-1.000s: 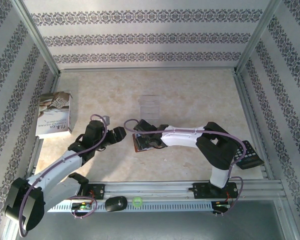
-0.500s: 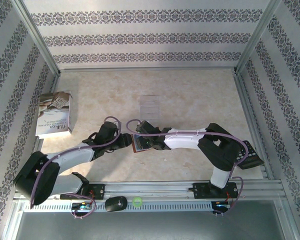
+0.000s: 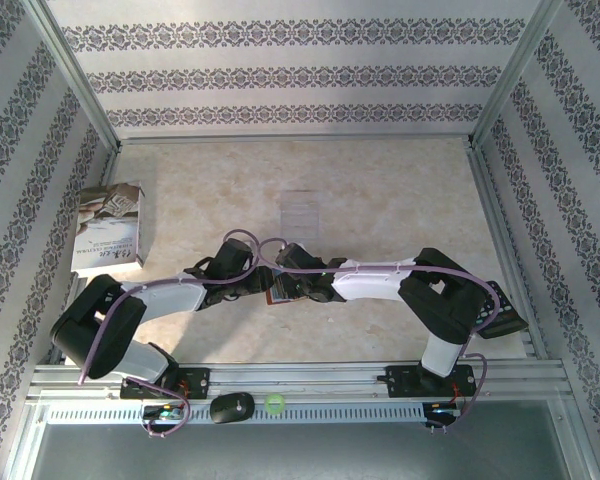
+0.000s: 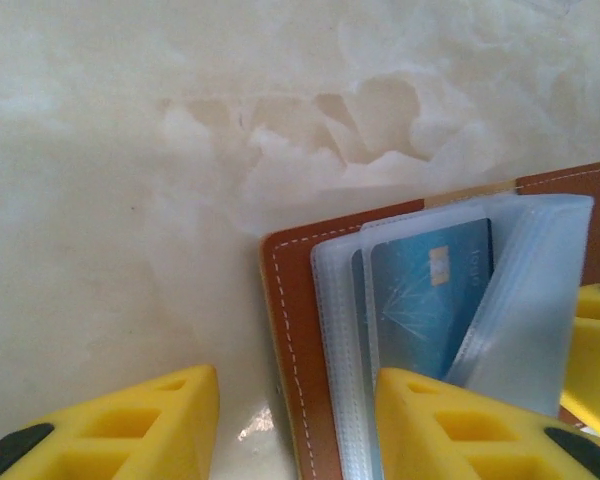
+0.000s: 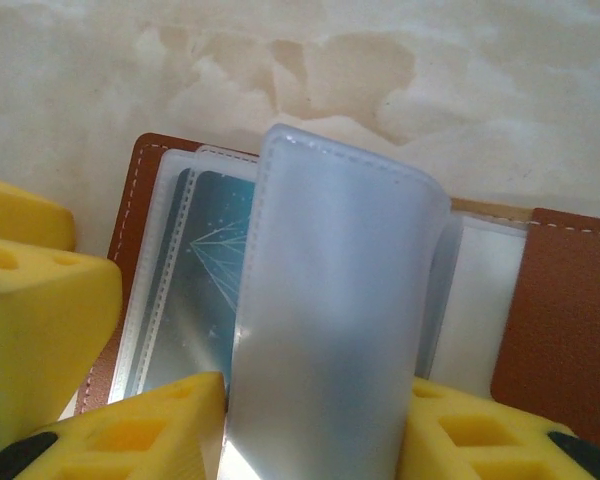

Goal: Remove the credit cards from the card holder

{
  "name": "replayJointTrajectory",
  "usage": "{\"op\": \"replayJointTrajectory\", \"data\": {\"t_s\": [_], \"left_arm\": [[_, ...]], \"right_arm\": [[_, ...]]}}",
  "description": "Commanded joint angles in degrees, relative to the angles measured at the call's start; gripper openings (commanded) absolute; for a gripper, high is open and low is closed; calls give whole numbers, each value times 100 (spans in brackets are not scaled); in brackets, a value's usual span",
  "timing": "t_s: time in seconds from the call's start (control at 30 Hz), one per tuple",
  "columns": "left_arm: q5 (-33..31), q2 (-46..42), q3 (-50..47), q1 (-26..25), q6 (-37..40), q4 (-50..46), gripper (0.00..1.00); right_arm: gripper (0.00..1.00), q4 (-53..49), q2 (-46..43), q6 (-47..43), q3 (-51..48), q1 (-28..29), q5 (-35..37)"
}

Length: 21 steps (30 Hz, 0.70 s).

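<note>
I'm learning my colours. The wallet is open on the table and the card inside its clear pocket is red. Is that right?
Not quite. The card is blue, not red. The left wrist view shows it tucked in a clear pocket of the wallet, which does lie open on the table.

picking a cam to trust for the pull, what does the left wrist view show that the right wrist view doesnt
Left wrist: the blue card face-on with its gold chip, and the left gripper with one finger over bare table. Right wrist: a clear sleeve standing up between the right gripper's fingers. Both: the open card holder, the card, the table.
</note>
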Motion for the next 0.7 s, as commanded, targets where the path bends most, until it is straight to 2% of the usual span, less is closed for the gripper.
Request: {"op": "replayJointTrajectory", "data": {"t_s": [0.0,0.07,0.2,0.3,0.47,0.67], "left_arm": [[-27,177,76,-148,162,-2,52],[-29,177,36,-183,157,81,56],[-34,244,-5,-222,97,147,57],[44,132,-187,-245,9,517,64],[51,124,-139,-315,38,594,66],[89,364,28,-408,86,585,67]], "right_arm": [[45,-47,-27,75,-148,51,-224],[45,-15,-18,101,-157,45,-246],[45,25,-37,114,-176,42,-256],[46,92,-88,89,-201,44,-299],[51,367,-262,33,-354,45,-388],[50,484,-306,52,-407,26,-458]]}}
